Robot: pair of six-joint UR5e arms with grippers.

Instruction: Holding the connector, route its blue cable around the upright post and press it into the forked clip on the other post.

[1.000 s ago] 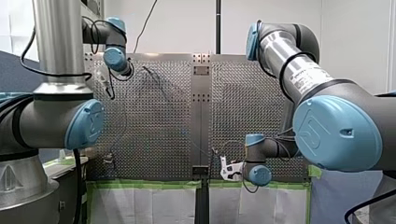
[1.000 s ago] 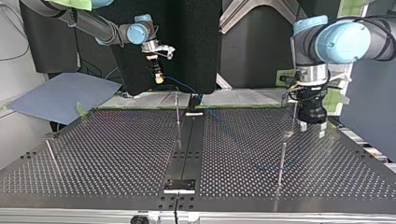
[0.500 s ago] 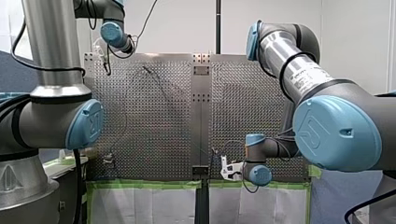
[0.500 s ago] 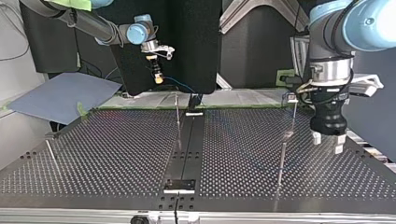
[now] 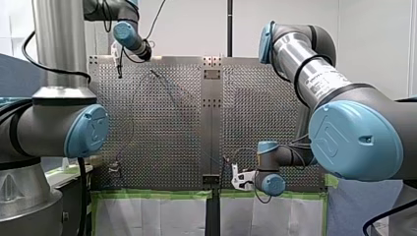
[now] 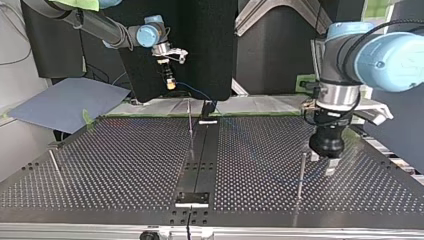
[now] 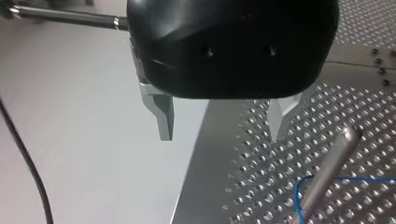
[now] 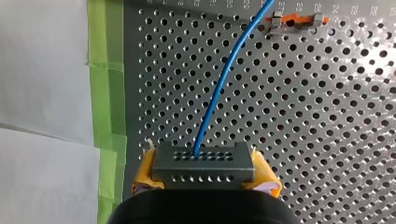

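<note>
My right claw (image 8: 205,182) clamps the connector (image 8: 204,164); arm label (image 5: 320,81) unreadable

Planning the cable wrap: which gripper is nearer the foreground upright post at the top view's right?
Left. My left gripper hangs open just beside that post; my right gripper, shut on the connector, is far away toward the top view's left.

The dark grey connector (image 8: 203,164) has rows of small holes. A thin blue cable (image 8: 224,88) comes out of its middle and curves away over the tabletop (image 8: 327,116). Farther on, it loops beside a silver post (image 7: 332,163).
</note>
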